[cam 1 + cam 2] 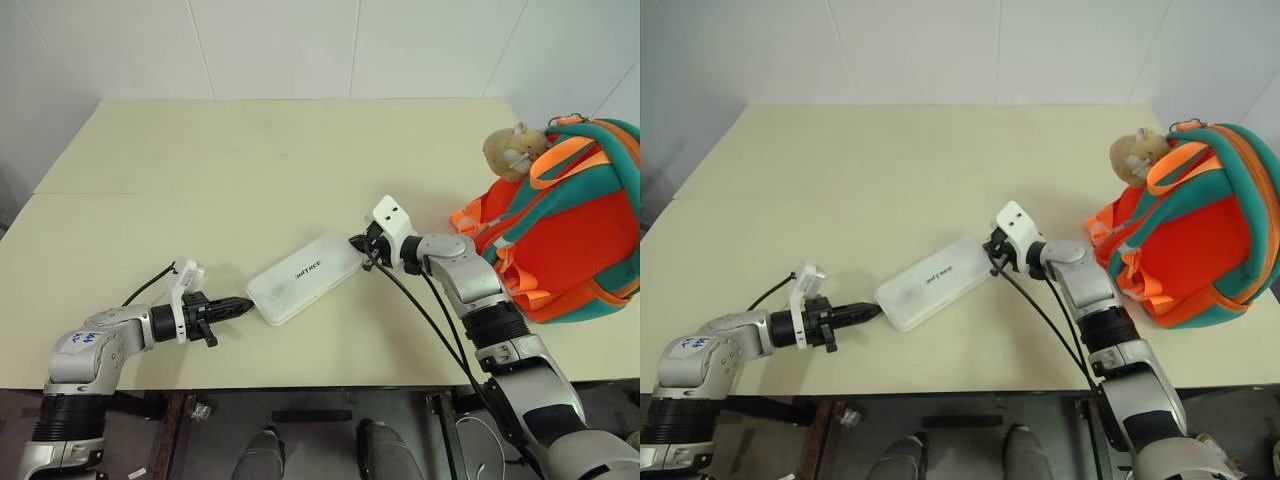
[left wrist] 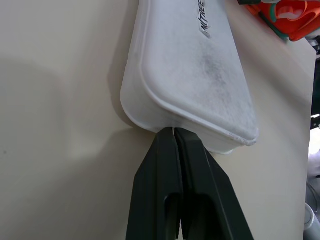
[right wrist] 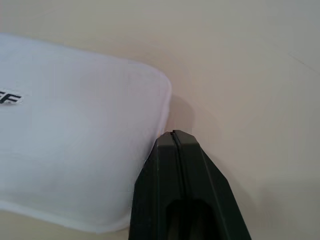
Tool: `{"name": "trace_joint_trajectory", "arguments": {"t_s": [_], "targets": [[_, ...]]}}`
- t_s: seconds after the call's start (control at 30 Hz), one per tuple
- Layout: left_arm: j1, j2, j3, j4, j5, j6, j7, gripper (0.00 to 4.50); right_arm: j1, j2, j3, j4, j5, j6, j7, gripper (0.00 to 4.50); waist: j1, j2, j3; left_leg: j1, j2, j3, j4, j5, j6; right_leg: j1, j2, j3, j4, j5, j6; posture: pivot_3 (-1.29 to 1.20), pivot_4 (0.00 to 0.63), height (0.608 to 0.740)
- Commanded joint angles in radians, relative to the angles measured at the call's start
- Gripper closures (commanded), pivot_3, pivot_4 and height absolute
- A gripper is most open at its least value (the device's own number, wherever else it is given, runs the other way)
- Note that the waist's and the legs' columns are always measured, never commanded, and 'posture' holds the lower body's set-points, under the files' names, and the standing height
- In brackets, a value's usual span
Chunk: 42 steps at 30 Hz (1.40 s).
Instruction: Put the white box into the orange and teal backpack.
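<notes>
Both grippers, left [image 1: 240,306] and right [image 1: 357,243], fingers closed and empty, are pressing opposite ends of the white box [image 1: 305,277]; its length is slanting near-left to far-right, toward the backpack [image 1: 570,235].

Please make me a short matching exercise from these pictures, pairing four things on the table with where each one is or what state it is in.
Things:
1. white box
2. backpack
3. left gripper
4. plush toy

States or places:
A. shut, tip at the box's near end
B. lying flat between the two grippers
C. on top of the backpack
D. at the table's right edge

Pairs: 1-B, 2-D, 3-A, 4-C
</notes>
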<state>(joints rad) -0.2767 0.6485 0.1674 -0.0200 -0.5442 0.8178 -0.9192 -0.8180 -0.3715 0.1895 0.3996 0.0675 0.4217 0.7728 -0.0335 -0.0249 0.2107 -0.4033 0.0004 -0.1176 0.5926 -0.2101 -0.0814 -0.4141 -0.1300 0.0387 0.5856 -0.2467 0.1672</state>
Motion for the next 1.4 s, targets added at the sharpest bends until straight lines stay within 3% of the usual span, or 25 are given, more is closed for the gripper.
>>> {"name": "trace_joint_trajectory", "arguments": {"t_s": [0.03,0.63,1.4], "targets": [[-0.027,-0.010,-0.003,0.005,0.000,-0.051,-0.002,4.45,0.018,-0.004,0.006,-0.080,0.017,0.029,0.039,4.50,0.001,0.000,0.000,0.000,0.000,0.000,0.000,0.000,0.000,0.000,0.000,0.000,0.000,0.000,0.000,0.00,0.150,0.740],[-0.090,-0.021,-0.018,0.120,0.059,-0.186,-0.009,4.45,0.113,-0.088,0.023,-0.293,0.037,0.172,0.141,4.50,0.004,0.000,0.000,0.000,0.000,0.000,0.000,0.000,0.000,0.000,0.000,0.000,0.000,0.000,0.000,0.00,0.150,0.740],[-0.145,-0.016,-0.106,0.163,0.095,-0.188,-0.075,4.45,0.299,-0.259,0.008,-0.690,0.152,0.445,0.193,4.50,0.006,0.000,0.000,0.000,0.000,0.000,0.000,0.000,0.000,0.000,0.000,0.000,-0.002,0.000,0.000,0.00,0.150,0.740]]}}
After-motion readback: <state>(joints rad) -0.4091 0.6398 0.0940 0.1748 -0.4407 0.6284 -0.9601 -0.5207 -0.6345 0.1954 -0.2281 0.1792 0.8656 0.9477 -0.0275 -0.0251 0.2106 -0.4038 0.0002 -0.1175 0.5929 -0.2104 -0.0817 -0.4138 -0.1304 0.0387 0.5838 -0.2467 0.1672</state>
